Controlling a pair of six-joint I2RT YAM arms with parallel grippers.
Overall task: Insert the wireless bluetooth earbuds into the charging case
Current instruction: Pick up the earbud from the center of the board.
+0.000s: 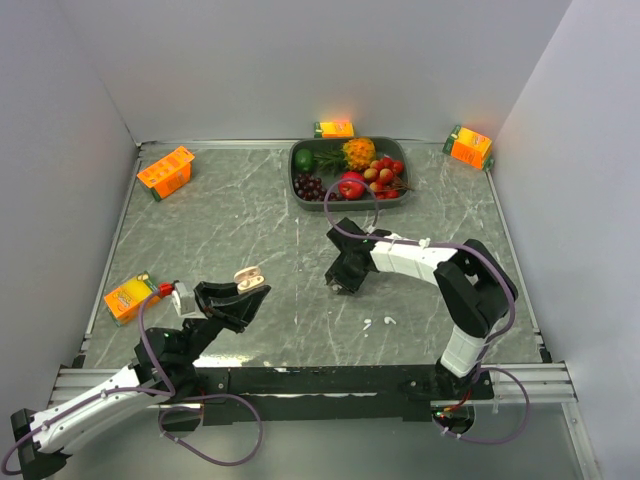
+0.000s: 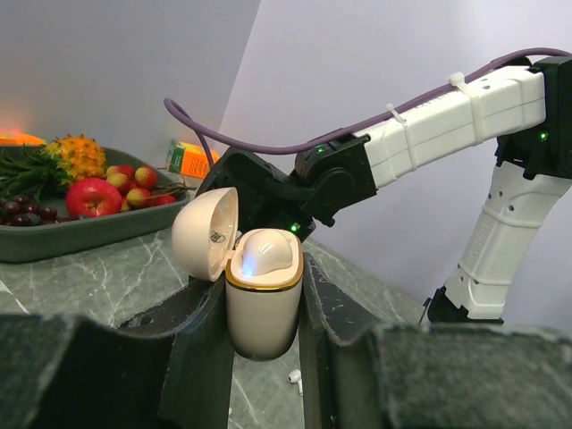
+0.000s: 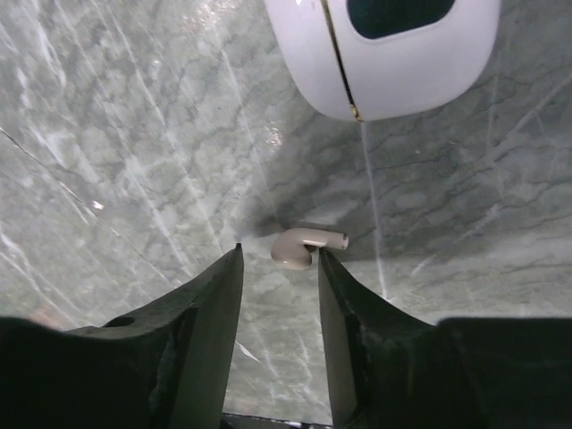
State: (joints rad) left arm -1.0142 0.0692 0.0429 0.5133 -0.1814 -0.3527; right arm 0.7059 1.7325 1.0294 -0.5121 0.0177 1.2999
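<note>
1. One table (image 1: 230, 215), grey marbled top; it carries everything you find listed below.
2. One fruit tray (image 1: 297, 165), dark, at the table's far edge. Take it as your landmark for every place here.
3. One right arm (image 1: 420, 258), reaching in from the near right of the fruit tray. Its right claw (image 3: 279, 255) points down at the table just nearward of the tray, fingers apart and clamped on nothing.
4. One left arm (image 1: 90, 405), well nearward and left of the tray. Its left claw (image 2: 262, 313) is clamped on the charging case (image 2: 262, 308).
5. Four juice cartons: one (image 1: 334, 128) just behind the tray, one (image 1: 469, 147) to its right, one (image 1: 166, 171) to its left, one (image 1: 130, 297) well nearward and left.
6. The charging case is cream, held upright off the table, lid open. A glossy white rounded shape with a blue glow fills its mouth.
7. The earbuds: one (image 3: 299, 243) lies on the table between the right claw's fingertips; you cannot tell whether they touch it. Two more (image 1: 368, 323) (image 1: 388, 320) lie nearward of the tray, close together.
</note>
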